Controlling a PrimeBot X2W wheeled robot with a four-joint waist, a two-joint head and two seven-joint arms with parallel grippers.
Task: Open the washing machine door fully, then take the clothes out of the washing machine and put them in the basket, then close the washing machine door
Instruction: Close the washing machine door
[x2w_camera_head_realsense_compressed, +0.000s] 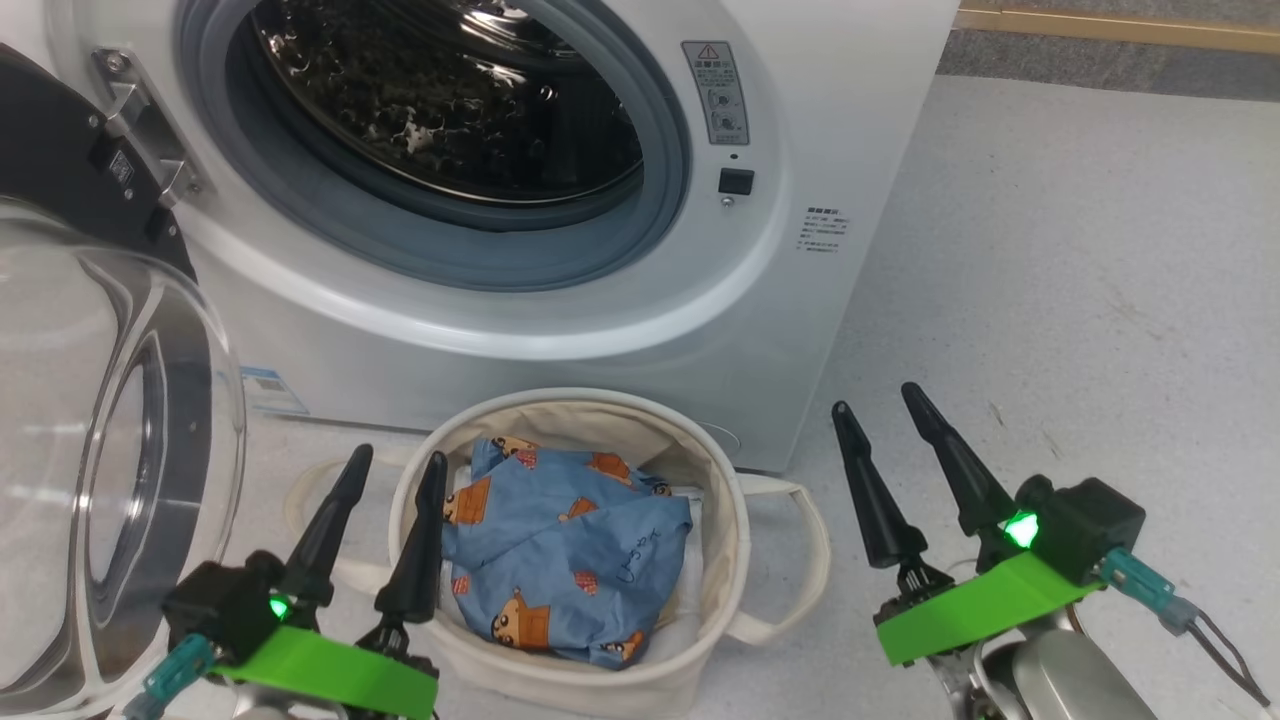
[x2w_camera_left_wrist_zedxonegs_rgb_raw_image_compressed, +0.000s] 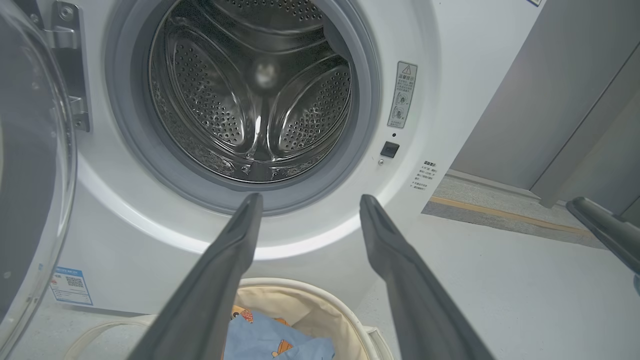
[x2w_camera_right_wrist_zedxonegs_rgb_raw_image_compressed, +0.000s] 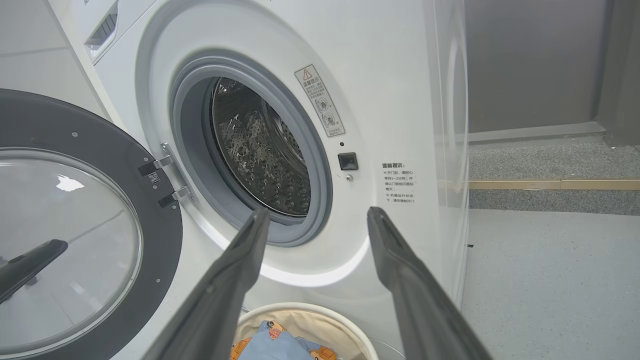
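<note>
The open door (x2w_camera_head_realsense_compressed: 110, 430) stands just left of the left pincer (x2w_camera_head_realsense_compressed: 399, 456), well apart from the right pincer (x2w_camera_head_realsense_compressed: 875, 398). Both are spread and empty.

I see a pale grey floor (x2w_camera_head_realsense_compressed: 1080, 250), speckled and lightly scuffed. At its far side a yellow strip (x2w_camera_head_realsense_compressed: 1120, 28) runs through a darker grey band (x2w_camera_head_realsense_compressed: 1100, 68). Beyond that stands a grey wall (x2w_camera_right_wrist_zedxonegs_rgb_raw_image_compressed: 530, 65). A blue cloth (x2w_camera_head_realsense_compressed: 682, 622) lies crumpled.
</note>
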